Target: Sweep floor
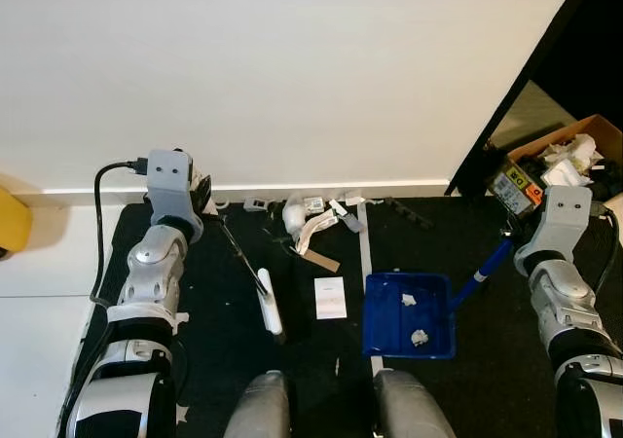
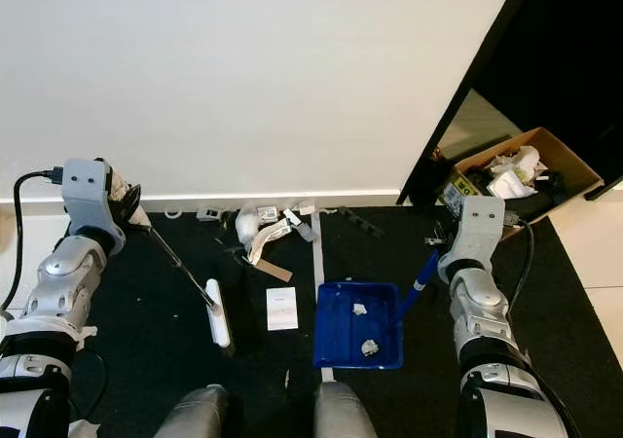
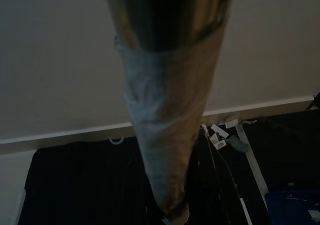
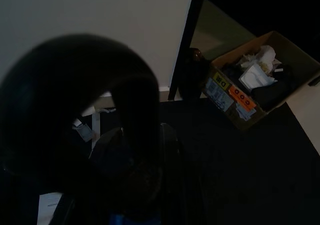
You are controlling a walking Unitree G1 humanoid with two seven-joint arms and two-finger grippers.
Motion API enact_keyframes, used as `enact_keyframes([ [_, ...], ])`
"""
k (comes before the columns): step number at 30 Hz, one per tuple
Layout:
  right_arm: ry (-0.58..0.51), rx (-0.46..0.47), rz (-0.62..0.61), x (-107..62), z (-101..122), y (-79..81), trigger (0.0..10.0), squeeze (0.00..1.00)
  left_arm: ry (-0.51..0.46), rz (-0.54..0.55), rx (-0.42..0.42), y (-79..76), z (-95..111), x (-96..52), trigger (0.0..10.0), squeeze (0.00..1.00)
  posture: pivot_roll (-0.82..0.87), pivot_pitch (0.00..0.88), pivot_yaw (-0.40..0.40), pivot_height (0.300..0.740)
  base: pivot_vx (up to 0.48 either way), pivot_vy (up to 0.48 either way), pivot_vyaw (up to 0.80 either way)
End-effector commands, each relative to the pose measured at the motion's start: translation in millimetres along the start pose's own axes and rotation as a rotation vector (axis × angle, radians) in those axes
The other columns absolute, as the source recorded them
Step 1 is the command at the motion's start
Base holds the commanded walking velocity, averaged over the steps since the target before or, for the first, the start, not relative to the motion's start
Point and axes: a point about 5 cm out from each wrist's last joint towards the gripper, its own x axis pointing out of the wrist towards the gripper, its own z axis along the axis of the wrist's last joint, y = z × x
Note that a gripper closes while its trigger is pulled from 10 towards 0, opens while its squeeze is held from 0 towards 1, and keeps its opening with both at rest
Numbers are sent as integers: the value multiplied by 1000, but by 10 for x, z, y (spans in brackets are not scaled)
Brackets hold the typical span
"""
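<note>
Two silver arms frame the head-camera scene, above a black mat laid on the floor against a white wall (image 1: 292, 68). The left gripper (image 1: 206, 200) is closed around the thin dark handle of a broom (image 1: 243, 258), which slants down across the mat to its white head (image 1: 270, 305). The right gripper (image 1: 514, 226) holds the blue handle (image 1: 484, 274) of a blue plastic dustpan (image 1: 409, 313) lying flat on the mat, with two small white crumpled scraps (image 1: 419, 337) inside it. A white paper card (image 1: 330, 297) lies between the broom head and the dustpan, apart from both. Near the wall sits a cluster of paper scraps and wrappers (image 1: 313, 219). An open cardboard box of rubbish (image 2: 516, 175) stands beyond the mat by a dark doorway. A yellow object (image 1: 12, 222) shows at the left edge.

From the left wrist, the broom shaft with a grey taped sleeve (image 3: 160, 135) runs down toward the dark mat (image 3: 75, 185), litter visible near the baseboard.

From the right wrist, the black looped end of the dustpan's handle looms close and dim; the grip cannot be made out here. The cardboard box shows beyond it.
</note>
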Motion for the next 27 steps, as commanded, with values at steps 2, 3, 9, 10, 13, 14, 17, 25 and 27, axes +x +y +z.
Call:
enact_keyframes([
  [2, -19, 35, -9, 0, 10, 8, 10000, 0, -30, 7, 19, 62, 103, 3, 10000, 0, 63, 31, 12, 740, 304, 0, 0],
  [3, -19, 35, -9, 0, 10, 8, 10000, 0, -30, 7, 19, 62, 103, 3, 10000, 0, 63, 31, 12, 740, 304, 0, 0],
  [9, -19, 32, -4, 13, 24, 17, 10000, 0, -39, 14, -4, 52, 97, -7, 10000, 0, 58, 33, 9, 740, 374, 0, 0],
  [10, -19, 32, -4, 13, 24, 18, 10000, 0, -39, 14, -5, 51, 97, -8, 10000, 0, 58, 33, 9, 740, 405, 0, 0],
  [13, -19, 30, -2, 13, 26, 16, 10000, 0, -40, 15, -7, 47, 95, -7, 10000, 0, 57, 33, 9, 740, 416, 0, 0],
  [14, -19, 30, -2, 13, 26, 16, 10000, 0, -40, 15, -7, 47, 95, -7, 10000, 0, 57, 33, 9, 740, 424, 0, 0],
  [17, -19, 28, -2, 12, 27, 9, 10000, 0, -40, 16, -10, 46, 94, -8, 10000, 0, 56, 32, 9, 740, 433, 0, 0],
  [25, -19, 28, -1, 11, 27, 4, 10000, 0, -42, 20, -13, 41, 94, -10, 10000, 0, 55, 33, 8, 740, 453, 0, 0],
  [27, -18, 27, 0, 12, 27, 5, 10000, 0, -42, 21, -13, 43, 93, -11, 10000, 0, 56, 33, 7, 740, 456, 0, 0],
])
